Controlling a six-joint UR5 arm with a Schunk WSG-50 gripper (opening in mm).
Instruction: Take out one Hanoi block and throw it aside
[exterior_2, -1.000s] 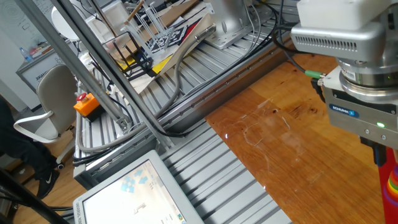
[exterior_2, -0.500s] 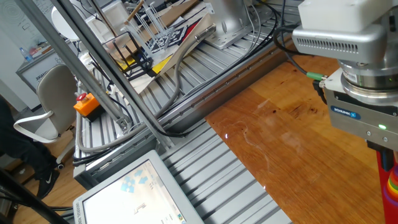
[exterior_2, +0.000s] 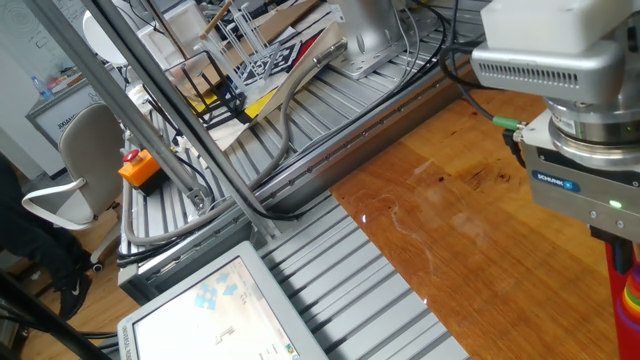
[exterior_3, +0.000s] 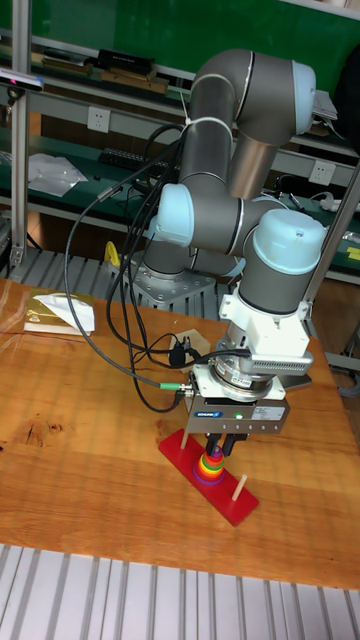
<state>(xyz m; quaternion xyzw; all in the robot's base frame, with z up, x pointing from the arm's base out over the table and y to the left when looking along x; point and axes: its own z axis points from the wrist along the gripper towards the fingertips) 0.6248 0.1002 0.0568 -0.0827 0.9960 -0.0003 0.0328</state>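
Note:
A stack of rainbow-coloured rings (exterior_3: 209, 467) sits on a peg of a red base (exterior_3: 178, 452) on the wooden table. My gripper (exterior_3: 222, 449) hangs straight down over this stack, its dark fingers reaching the top of it. The stack's purple top shows between the fingers, so the Hanoi block is in view. I cannot tell how wide the jaws stand. In the fixed view the gripper (exterior_2: 622, 256) is cut off at the right edge, just above the red base (exterior_2: 612, 300) and the rings (exterior_2: 632, 297).
A bare wooden peg (exterior_3: 238, 486) stands on the base's near end. A gold and white packet (exterior_3: 55, 312) lies at the table's left; a plug (exterior_3: 186, 350) and cables lie behind the base. Metal slats (exterior_2: 340, 270), a screen (exterior_2: 210, 310) and an orange box (exterior_2: 140, 168) border the table.
The gripper sank a little toward the ring stack between one second and half a second ago. It has held still since then.

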